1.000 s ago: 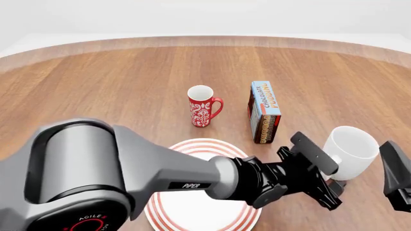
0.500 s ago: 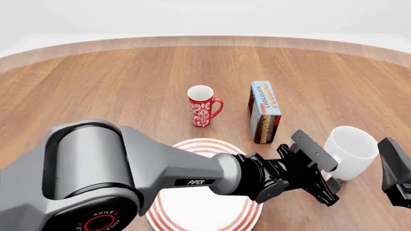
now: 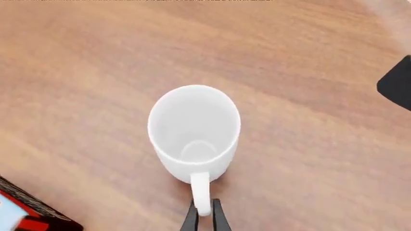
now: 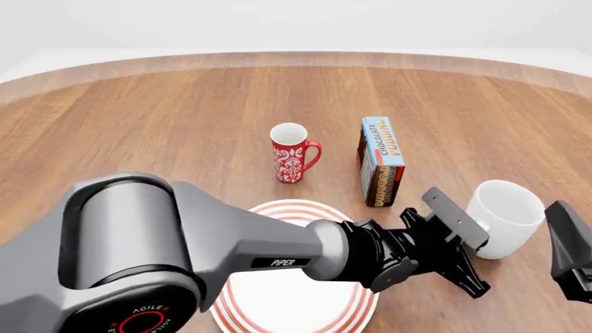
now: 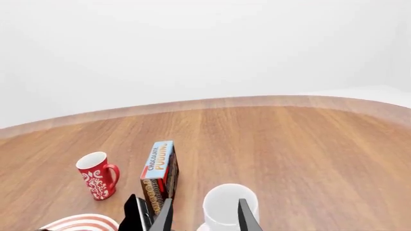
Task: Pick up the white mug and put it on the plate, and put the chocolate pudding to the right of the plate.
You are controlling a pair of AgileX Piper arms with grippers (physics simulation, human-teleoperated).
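The left gripper (image 3: 204, 222) is clamping the loop handle of the white mug (image 4: 504, 218), its two dark fingertips (image 3: 188, 223) pinched against either side of the handle at the bottom edge of the left wrist view. In the front view the mug is sitting at the right of the frame, upright with its mouth open upward; whether it is resting on the wooden table (image 4: 166, 132) cannot be told. The plate (image 4: 290, 305) is lying at the bottom centre, partly hidden under the left arm. The chocolate pudding (image 4: 380, 161) is standing upright right of centre, beside the red mug (image 4: 292, 153). The right gripper (image 4: 572, 250) is showing as a dark shape at the right edge, and it is released.
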